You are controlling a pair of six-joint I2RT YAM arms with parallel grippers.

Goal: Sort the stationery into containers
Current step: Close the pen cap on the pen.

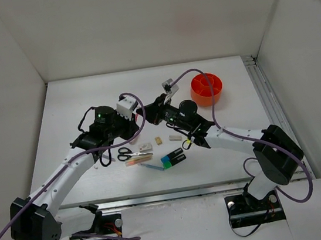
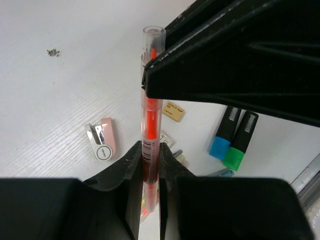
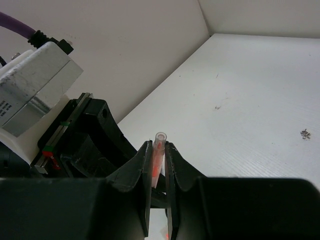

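One orange pen (image 2: 151, 117), pinched by left claw (image 2: 150, 152), right claw (image 3: 159, 155) — hidden overhead.

The cup (image 1: 206, 88) stood far right on the surface (image 1: 81, 101). Nearer, scissors (image 1: 130, 153) lay left of two highlighters (image 1: 173, 158), with erasers (image 1: 175, 136) just behind. The pen (image 2: 150, 100) sat between the fingers (image 2: 131, 165) of the left gripper (image 2: 150, 147) and right gripper (image 3: 159, 150).

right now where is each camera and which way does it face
top external: above and behind, looking down on the left arm, right arm and table.
left wrist: on the left arm, looking along the left tool gripping the orange pen.
right wrist: on the right arm, looking past the right tool at the left tool.
shared by both wrists: the orange pen.
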